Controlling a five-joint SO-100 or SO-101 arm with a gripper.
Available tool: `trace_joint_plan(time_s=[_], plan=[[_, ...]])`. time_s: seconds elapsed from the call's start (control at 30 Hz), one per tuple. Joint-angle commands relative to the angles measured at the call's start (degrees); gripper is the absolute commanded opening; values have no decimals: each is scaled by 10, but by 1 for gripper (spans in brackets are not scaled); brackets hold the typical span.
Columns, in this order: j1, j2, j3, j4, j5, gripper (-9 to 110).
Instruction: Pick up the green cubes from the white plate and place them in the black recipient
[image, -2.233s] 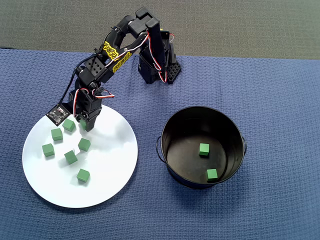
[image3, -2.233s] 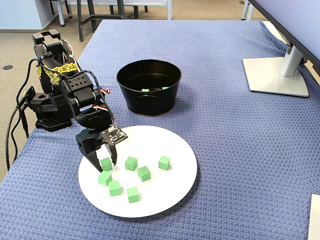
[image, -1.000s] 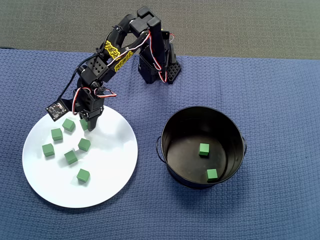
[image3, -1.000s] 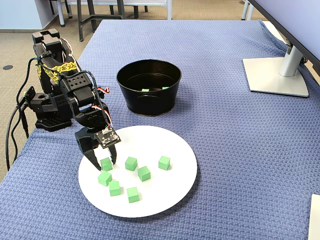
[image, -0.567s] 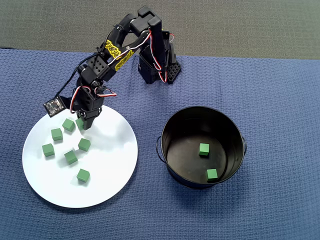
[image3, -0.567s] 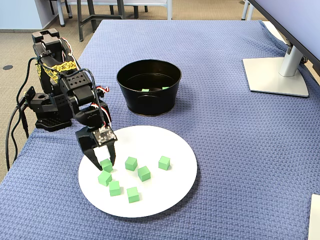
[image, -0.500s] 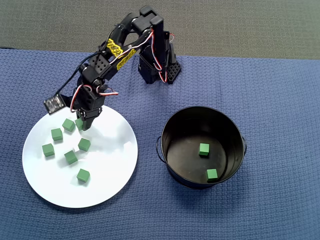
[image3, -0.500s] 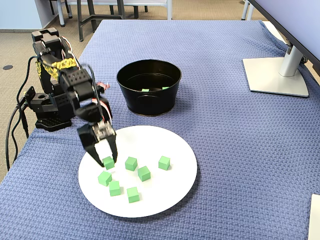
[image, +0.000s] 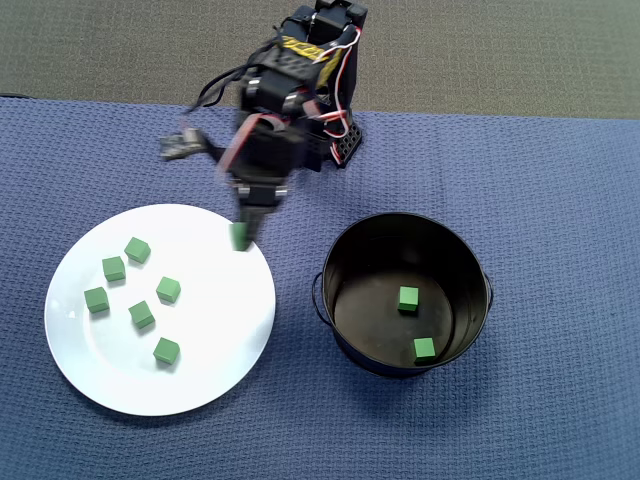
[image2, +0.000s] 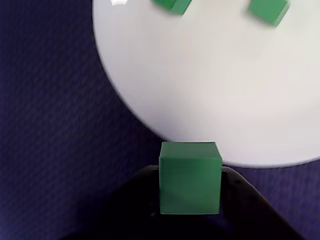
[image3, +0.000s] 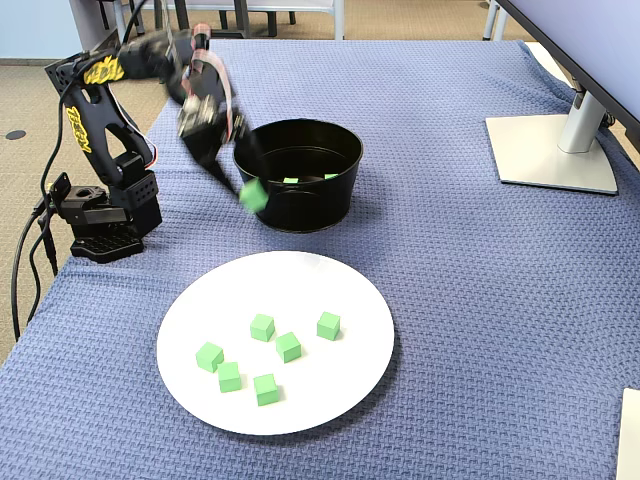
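My gripper (image: 240, 238) is shut on one green cube (image: 238, 235), lifted over the right rim of the white plate (image: 220, 325), left of the black recipient (image: 342, 285). In the fixed view the held cube (image3: 254, 194) hangs in the air in front of the recipient's (image3: 300, 208) left wall. The wrist view shows the cube (image2: 190, 177) pinched between dark fingers (image2: 235, 182), with the plate's edge (image2: 225, 90) below it. Several green cubes (image: 142, 314) lie on the plate's left half. Two cubes (image: 408, 298) (image: 424, 348) rest on the recipient's floor.
A blue woven cloth (image: 560, 200) covers the table. The arm's base (image3: 100, 222) stands at the table's left edge in the fixed view. A monitor stand (image3: 555, 150) sits at the far right there. Grey floor (image: 500, 50) lies beyond the cloth.
The gripper closed on a cube at the plate's upper left, lifted it off the plate and swung right toward the black recipient. The arm is motion-blurred now.
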Motion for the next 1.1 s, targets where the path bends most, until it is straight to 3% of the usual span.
trace_joint_plan(time_s=[0.0,0.27,0.3,0.37,0.4,0.47,0.57,0.67,0.87,1.07], plan=[[-155,13,-77,51,128,0],[-351,-79,-54,-28,221,0],[-367,-84,-48,-30,222,6],[-392,-95,-40,-34,212,34],[-394,-96,-38,-42,209,40],[-375,-81,-26,-73,196,42],[-310,-55,-12,-112,140,37],[-214,-58,-64,-45,90,30],[5,-53,-9,-88,-149,26],[168,-62,90,-214,-522,29]])
